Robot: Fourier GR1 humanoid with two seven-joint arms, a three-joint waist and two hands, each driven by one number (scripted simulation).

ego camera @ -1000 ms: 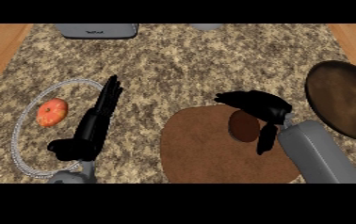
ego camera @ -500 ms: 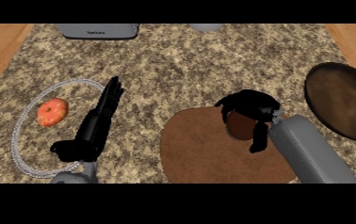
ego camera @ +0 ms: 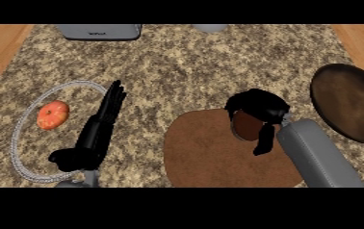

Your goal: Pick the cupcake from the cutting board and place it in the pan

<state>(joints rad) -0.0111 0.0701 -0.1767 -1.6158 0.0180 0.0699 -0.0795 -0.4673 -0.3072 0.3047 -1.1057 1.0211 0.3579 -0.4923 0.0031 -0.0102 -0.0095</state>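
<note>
The cupcake (ego camera: 247, 125), a dark brown round, sits at the upper right of the brown rounded cutting board (ego camera: 213, 151). My right hand (ego camera: 259, 107) is curled over it, fingers wrapped round its top and thumb hanging down its right side, so part of the cupcake is hidden. The dark brown pan (ego camera: 341, 100) lies at the right edge of the counter, partly cut off by the view. My left hand (ego camera: 99, 122) rests open at the left, fingers straight and pointing away from me.
A clear glass plate (ego camera: 28, 127) at the left holds an orange-red fruit (ego camera: 53, 115), just beside my left hand. A grey appliance (ego camera: 99, 31) and a small grey object (ego camera: 210, 28) stand at the counter's far edge.
My right hand has moved left and closed its fingers round the cupcake. The left hand has stayed where it was.
</note>
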